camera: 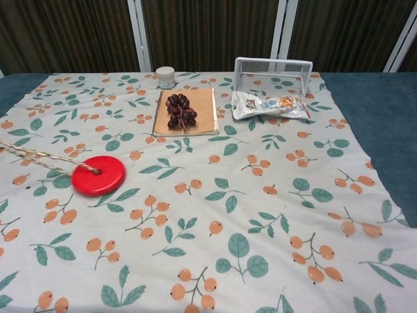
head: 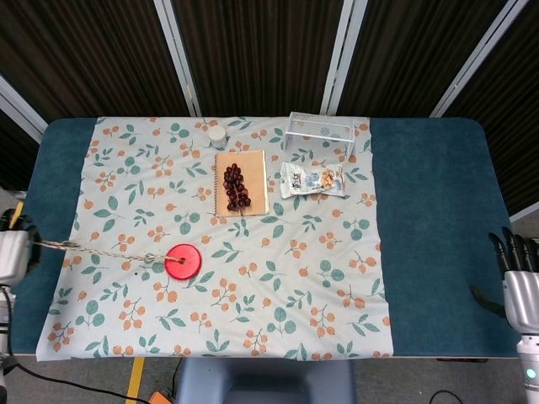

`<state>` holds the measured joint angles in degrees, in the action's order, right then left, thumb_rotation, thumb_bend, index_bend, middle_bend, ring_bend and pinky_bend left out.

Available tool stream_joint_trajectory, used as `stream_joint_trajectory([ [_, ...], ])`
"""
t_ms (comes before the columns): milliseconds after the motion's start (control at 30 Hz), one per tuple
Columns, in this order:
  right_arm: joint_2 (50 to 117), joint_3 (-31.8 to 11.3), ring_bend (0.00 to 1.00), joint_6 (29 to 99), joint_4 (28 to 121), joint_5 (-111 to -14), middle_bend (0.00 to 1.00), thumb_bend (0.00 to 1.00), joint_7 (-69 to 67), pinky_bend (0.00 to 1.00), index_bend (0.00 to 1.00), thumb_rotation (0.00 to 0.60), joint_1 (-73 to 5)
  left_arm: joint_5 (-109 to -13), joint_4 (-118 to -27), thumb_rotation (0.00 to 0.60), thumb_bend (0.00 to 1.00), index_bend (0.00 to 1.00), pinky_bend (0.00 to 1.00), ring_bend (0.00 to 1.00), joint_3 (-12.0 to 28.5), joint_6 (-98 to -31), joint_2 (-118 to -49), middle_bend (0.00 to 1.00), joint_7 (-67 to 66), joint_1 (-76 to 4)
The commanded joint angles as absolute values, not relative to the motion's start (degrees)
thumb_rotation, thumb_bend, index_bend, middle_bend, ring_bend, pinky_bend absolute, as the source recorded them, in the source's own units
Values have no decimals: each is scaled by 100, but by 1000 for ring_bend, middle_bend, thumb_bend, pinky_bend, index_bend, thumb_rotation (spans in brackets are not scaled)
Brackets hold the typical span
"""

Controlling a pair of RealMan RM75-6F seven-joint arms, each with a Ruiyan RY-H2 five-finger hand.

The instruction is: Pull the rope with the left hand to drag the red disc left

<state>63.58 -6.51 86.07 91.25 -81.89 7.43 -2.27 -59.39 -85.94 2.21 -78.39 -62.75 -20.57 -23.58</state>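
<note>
The floral tablecloth (head: 278, 278) fills the middle of the head view, and the red disc (head: 184, 260) lies on its left part, lower left of centre, below the notebook (head: 241, 183) with its grapes (head: 235, 187) and well apart from both. The rope (head: 101, 250) runs taut from the disc to the left frame edge, where the left hand (head: 12, 255) grips its end, its curled fingers mostly in frame. The right hand (head: 515, 282) waits at the lower right edge, fingers straight and holding nothing; I judge the drag still under way.
</note>
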Motion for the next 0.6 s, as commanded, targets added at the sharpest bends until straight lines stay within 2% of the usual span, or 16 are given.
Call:
stream_joint_trajectory([
  [33, 6357, -640, 0, 8563, 9143, -8200, 0, 351, 774, 0, 0, 600, -258, -5571, -8288, 600, 796, 877, 283, 111, 488, -8068, -6268, 271, -2239, -2126],
  [267, 6372, -620, 0, 8490, 9162, -8211, 0, 352, 837, 0, 0, 600, -319, -5586, -8088, 600, 799, 876, 277, 124, 787, -8301, -6482, 280, -2173, -2030],
  [600, 6421, -588, 0, 8481, 9136, -8151, 0, 351, 708, 0, 0, 600, -295, -7001, -8504, 600, 790, 865, 288, 143, 815, -8297, -6864, 299, -1347, -2311],
])
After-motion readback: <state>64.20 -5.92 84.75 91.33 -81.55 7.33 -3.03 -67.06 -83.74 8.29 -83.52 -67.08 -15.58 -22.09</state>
